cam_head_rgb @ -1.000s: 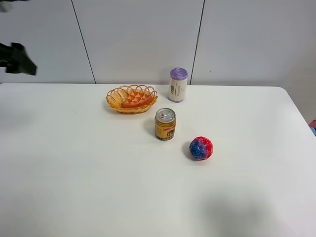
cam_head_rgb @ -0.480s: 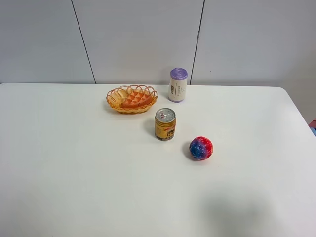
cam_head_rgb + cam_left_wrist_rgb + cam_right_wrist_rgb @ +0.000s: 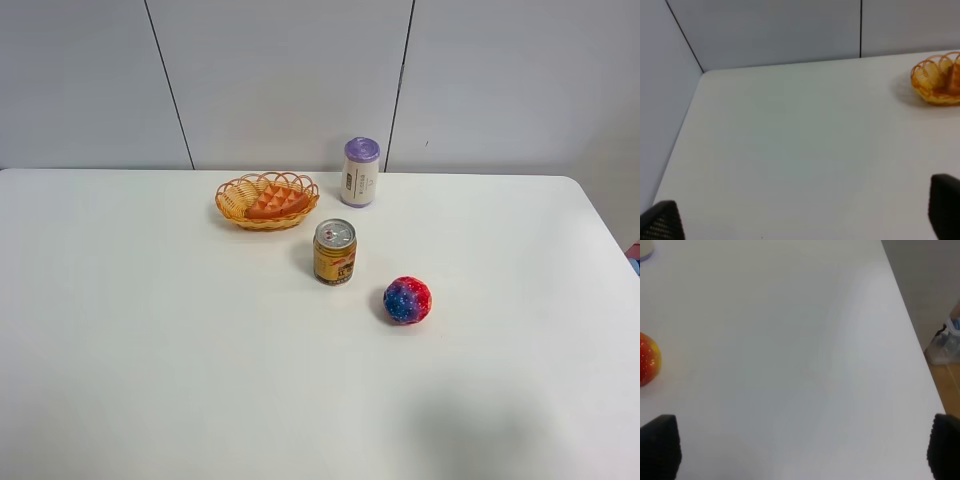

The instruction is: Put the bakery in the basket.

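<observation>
Bakery in basket, task looks done, nothing left.
Near to far: speckled ball (image 3: 407, 300), gold can (image 3: 335, 252), then basket (image 3: 238, 196) at the table's far side with the bakery (image 3: 277, 203) lying inside; purple-capped bottle (image 3: 360, 172) just beside. Left gripper (image 3: 800, 220) and right gripper (image 3: 800, 447) both spread wide, empty, clear of everything.

No text can be read. The white bottle (image 3: 360, 172) with the purple cap carries a dark label block, and the gold drink can (image 3: 334, 252) carries a printed design; both markings are too small and blurred to make out
</observation>
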`<state>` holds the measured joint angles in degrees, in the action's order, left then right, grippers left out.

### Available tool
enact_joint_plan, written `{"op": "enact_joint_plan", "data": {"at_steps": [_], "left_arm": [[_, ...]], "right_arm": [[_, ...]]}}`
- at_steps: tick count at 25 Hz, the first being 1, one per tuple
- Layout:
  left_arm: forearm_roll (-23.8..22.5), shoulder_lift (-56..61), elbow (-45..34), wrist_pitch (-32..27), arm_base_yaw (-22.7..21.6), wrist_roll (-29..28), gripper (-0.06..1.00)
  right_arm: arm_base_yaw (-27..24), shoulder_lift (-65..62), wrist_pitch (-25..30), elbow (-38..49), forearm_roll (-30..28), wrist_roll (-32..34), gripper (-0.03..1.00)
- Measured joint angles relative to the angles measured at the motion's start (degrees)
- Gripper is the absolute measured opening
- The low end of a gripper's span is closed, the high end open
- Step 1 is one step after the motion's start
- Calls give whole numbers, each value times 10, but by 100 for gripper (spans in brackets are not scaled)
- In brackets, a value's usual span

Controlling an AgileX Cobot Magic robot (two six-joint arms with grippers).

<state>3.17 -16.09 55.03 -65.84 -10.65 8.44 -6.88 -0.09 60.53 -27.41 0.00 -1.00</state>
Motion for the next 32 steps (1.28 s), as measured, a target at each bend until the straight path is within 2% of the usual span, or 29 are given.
{"op": "enact_joint_plan", "data": {"at_steps": [6,11,22,32], "left_arm": [[-1,48,-109,17,22,0,99],[-2,62,-163,26,27,-1,99],[-1,71,-236,64,27,-3,99],[3,88,-260,56,27,-19,99]], "right_arm": [[0,0,0,0,0,0,99],[0,0,0,0,0,0,99],[0,0,0,0,0,0,99],[0,0,0,0,0,0,99]]}}
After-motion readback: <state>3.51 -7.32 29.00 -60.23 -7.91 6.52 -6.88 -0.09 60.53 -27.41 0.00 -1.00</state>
